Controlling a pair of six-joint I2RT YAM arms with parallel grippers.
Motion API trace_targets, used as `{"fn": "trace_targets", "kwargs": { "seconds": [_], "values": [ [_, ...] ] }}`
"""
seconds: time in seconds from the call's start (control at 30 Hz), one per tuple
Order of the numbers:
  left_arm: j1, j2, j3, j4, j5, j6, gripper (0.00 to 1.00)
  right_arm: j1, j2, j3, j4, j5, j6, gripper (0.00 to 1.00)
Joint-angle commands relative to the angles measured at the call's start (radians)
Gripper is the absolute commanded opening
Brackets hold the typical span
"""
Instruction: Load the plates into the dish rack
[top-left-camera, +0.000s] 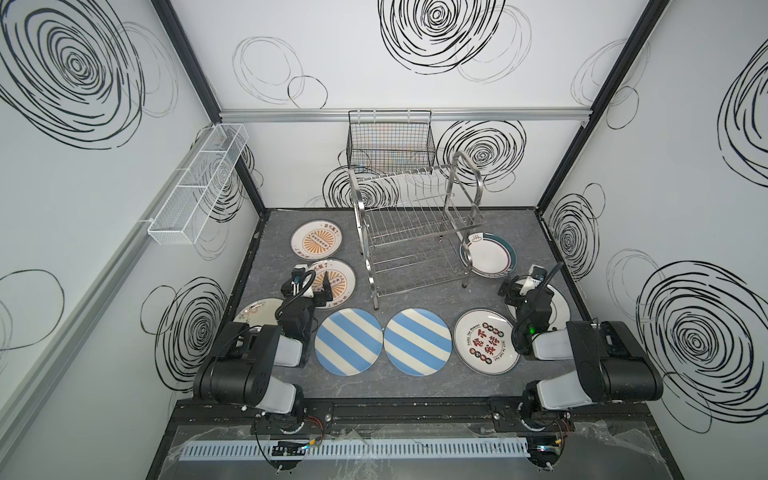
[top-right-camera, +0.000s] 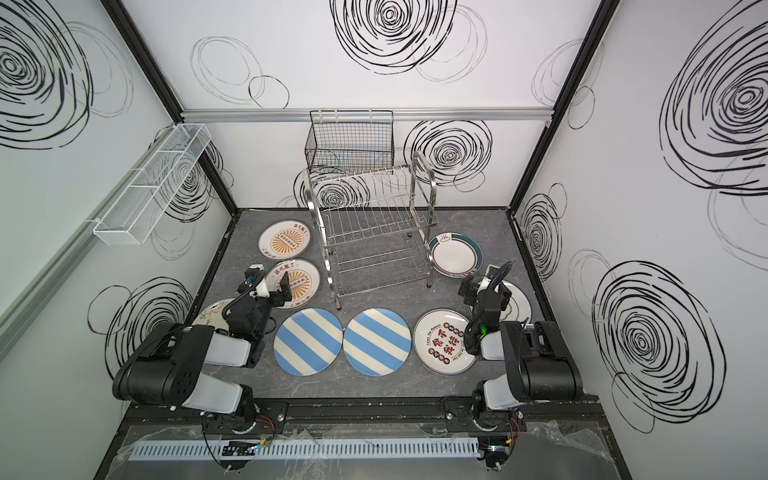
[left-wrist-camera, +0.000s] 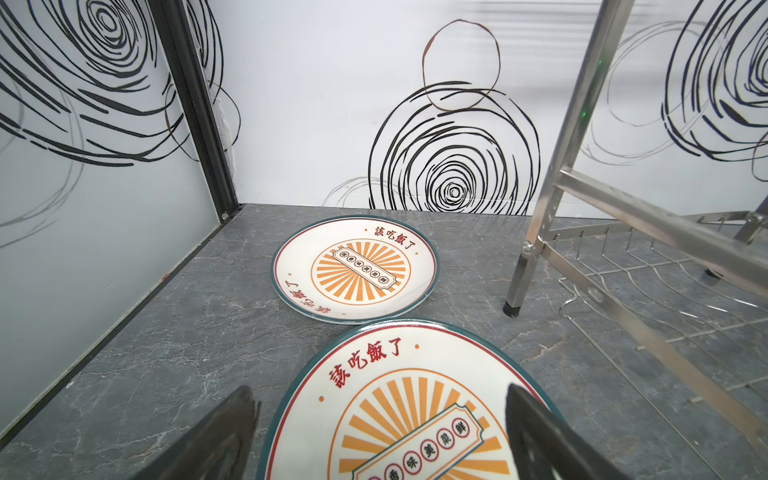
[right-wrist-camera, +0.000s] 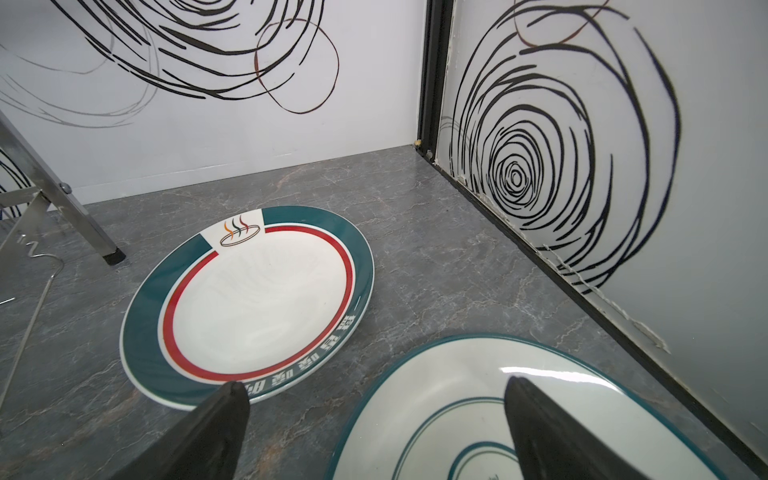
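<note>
Several plates lie flat on the grey table around the empty steel dish rack (top-left-camera: 415, 232). My left gripper (top-left-camera: 323, 291) hovers open over the nearer orange sunburst plate (left-wrist-camera: 374, 365); in the left wrist view the gripper (left-wrist-camera: 379, 388) holds nothing, and the other sunburst plate (left-wrist-camera: 355, 268) lies beyond. My right gripper (top-left-camera: 512, 293) is open above the edge of a whitish plate with teal rings (right-wrist-camera: 457, 415); the gripper (right-wrist-camera: 375, 381) is empty, and the teal-rimmed plate (right-wrist-camera: 257, 303) lies ahead of it. Two blue-striped plates (top-left-camera: 348, 341) (top-left-camera: 417, 341) and a red-black character plate (top-left-camera: 486, 340) lie in front.
A black wire basket (top-left-camera: 390, 141) hangs on the back wall behind the rack. A long white mesh tray (top-left-camera: 199, 187) is fixed to the left wall. Another whitish plate (top-left-camera: 257, 311) lies partly under my left arm. Walls close in three sides.
</note>
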Motion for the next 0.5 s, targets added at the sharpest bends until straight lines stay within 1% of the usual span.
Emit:
{"fn": "trace_targets", "kwargs": {
  "seconds": [0.0, 0.07, 0.13, 0.2, 0.23, 0.27, 0.3, 0.37, 0.43, 0.47],
  "values": [
    [-0.005, -0.014, 0.036, 0.029, -0.025, 0.011, 0.96, -0.002, -0.003, 0.017, 0.058, -0.003, -0.009, 1.00],
    [-0.018, -0.036, 0.052, -0.019, -0.080, 0.008, 0.96, 0.001, -0.035, 0.043, 0.021, -0.004, -0.028, 1.00],
    [-0.069, -0.087, 0.106, -0.152, -0.177, 0.045, 0.96, -0.001, -0.100, 0.147, -0.236, 0.006, -0.011, 1.00],
    [-0.129, -0.136, 0.184, -0.311, -0.257, 0.091, 0.96, -0.008, -0.147, 0.233, -0.409, -0.015, 0.027, 1.00],
    [-0.154, -0.157, 0.214, -0.363, -0.304, 0.097, 0.96, -0.008, -0.167, 0.268, -0.477, -0.036, 0.040, 1.00],
    [-0.173, -0.184, 0.246, -0.421, -0.338, 0.073, 0.96, -0.007, -0.192, 0.308, -0.562, -0.069, 0.051, 1.00],
    [-0.181, -0.221, 0.279, -0.497, -0.329, 0.032, 0.96, -0.006, -0.212, 0.347, -0.640, -0.097, 0.075, 1.00],
    [-0.183, -0.294, 0.338, -0.642, -0.268, -0.084, 0.96, -0.005, -0.254, 0.408, -0.776, -0.194, 0.118, 1.00],
    [-0.194, -0.371, 0.397, -0.805, -0.199, -0.216, 0.96, 0.000, -0.300, 0.448, -0.882, -0.331, 0.094, 1.00],
    [-0.203, -0.403, 0.421, -0.876, -0.171, -0.264, 0.96, 0.006, -0.327, 0.467, -0.942, -0.360, 0.105, 1.00]
  ]
}}
